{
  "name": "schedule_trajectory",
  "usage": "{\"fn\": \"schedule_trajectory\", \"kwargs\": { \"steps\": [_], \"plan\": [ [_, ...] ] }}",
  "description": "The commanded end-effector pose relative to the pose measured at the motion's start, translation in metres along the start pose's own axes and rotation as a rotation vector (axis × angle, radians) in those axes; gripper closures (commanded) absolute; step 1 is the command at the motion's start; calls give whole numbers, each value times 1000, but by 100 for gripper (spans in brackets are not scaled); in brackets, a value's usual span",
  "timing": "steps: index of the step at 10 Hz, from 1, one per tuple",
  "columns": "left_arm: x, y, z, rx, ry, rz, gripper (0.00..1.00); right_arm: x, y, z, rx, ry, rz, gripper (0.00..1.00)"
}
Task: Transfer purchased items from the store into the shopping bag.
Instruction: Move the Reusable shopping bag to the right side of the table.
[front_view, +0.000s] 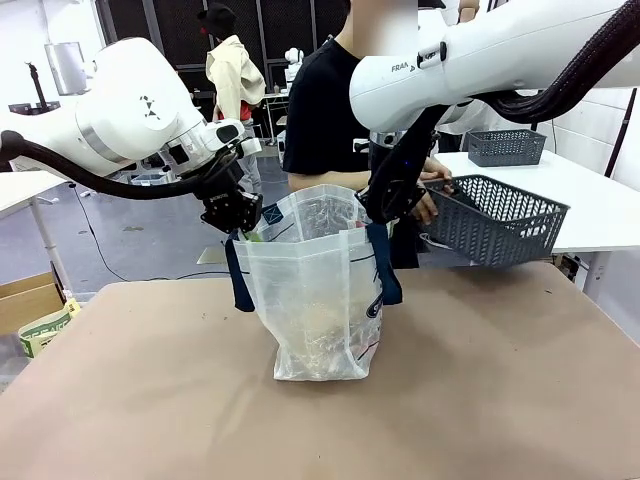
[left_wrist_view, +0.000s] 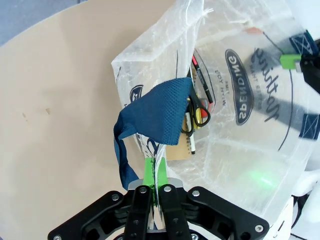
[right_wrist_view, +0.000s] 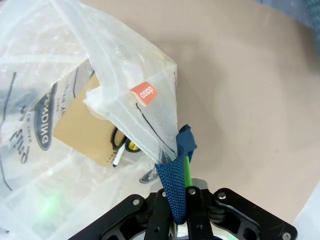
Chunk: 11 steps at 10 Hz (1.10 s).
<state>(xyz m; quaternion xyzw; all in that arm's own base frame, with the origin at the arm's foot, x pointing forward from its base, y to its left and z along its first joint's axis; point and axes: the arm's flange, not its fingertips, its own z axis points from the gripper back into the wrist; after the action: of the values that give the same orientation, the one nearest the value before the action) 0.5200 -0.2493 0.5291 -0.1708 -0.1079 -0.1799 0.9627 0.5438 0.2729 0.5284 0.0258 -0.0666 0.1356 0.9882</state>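
The translucent shopping bag (front_view: 315, 290) stands upright at mid-table, its mouth held wide. My left gripper (front_view: 240, 222) is shut on its left rim (left_wrist_view: 159, 170), beside a navy strap (left_wrist_view: 155, 117). On the opposite rim, my right gripper (front_view: 385, 210) is shut on the other navy strap (right_wrist_view: 175, 185). Purchased items lie inside the bag: a flat tan cardboard piece (right_wrist_view: 82, 130), scissors with yellow and black handles (left_wrist_view: 200, 115) and pens (left_wrist_view: 200, 80). Behind the bag, a person's hand (front_view: 432, 190) holds the dark grey store basket (front_view: 495, 220), tilted, at the right; its contents are hidden.
A second grey basket (front_view: 507, 147) sits on the white table (front_view: 600, 210) at the far right. A brown cardboard box (front_view: 25, 300) stands on the floor to the left. Bare tan tabletop (front_view: 150, 400) surrounds the bag on the near side.
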Motion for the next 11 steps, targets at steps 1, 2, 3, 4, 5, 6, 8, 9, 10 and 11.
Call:
{"fn": "schedule_trajectory", "kwargs": {
  "steps": [1, 2, 3, 4, 5, 6, 8, 9, 10, 11],
  "plan": [
    [12, -15, -2, 11, -7, 18, 100, 8, 17, 5, -34, 72, -197, 100],
    [18, -21, -6, 0, -13, 4, 100, 14, 23, 6, -11, 48, -165, 100],
    [22, -26, -10, -2, -7, 2, 100, 18, 31, 7, -3, 46, -175, 100],
    [28, -30, -16, -19, -12, -1, 100, 25, 36, 9, -7, 44, -192, 100],
    [33, -36, -20, -37, -28, -10, 100, 32, 38, 8, -9, 54, -193, 100],
    [36, -41, -22, -52, -38, -18, 100, 38, 40, 8, 1, 50, -199, 100],
    [39, -49, -23, -81, -63, -17, 100, 44, 43, 7, 20, 21, -202, 100],
    [38, -49, -22, -91, -59, -19, 100, 45, 42, 5, 32, 14, -189, 100],
    [34, -40, -18, -46, -50, -9, 100, 42, 37, 6, 44, 15, -217, 100],
    [36, -48, -23, -66, -38, -34, 100, 40, 40, 2, 28, 34, -180, 100]
  ]
}}
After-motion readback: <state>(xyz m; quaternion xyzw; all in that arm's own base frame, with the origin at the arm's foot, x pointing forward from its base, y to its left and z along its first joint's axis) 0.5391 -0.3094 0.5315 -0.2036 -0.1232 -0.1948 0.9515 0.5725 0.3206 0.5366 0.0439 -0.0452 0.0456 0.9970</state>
